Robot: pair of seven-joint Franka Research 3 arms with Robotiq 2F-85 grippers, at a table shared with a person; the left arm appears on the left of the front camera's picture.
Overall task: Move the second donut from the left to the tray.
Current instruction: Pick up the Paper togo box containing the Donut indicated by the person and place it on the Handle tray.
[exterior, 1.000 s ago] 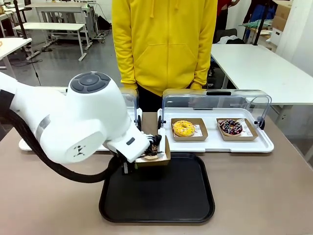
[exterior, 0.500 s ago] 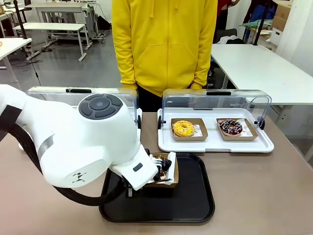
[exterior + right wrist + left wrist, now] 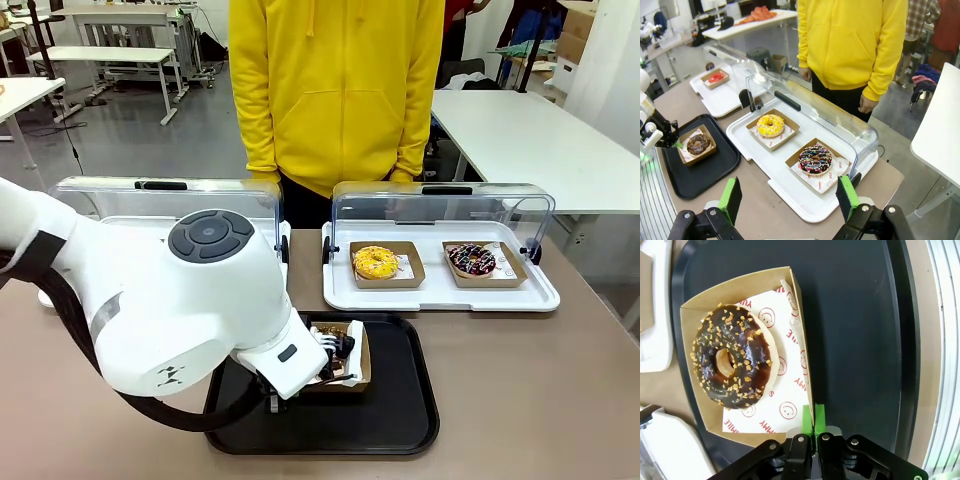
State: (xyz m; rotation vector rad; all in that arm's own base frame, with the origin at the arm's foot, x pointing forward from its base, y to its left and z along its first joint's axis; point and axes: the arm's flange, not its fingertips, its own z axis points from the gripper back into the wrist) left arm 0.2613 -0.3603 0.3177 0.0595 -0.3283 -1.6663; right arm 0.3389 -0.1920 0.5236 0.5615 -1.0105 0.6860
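the left gripper (image 3: 813,426) is pinched shut on the cardboard holder's (image 3: 799,335) thin wall over the tray (image 3: 855,330); that edge could tear, tipping the chocolate donut (image 3: 732,355) beside it.

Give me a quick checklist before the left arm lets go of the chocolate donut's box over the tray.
1. Left end effector shut on the cardboard holder's wall: ok.
2. Chocolate donut seated flat in its holder: ok.
3. Holder over the black tray, inside its rim: ok.
4. Holder's base resting on the tray floor: cannot tell.
5. Tray space around the holder free: ok.
6. Right end effector open and away from the tray: ok.
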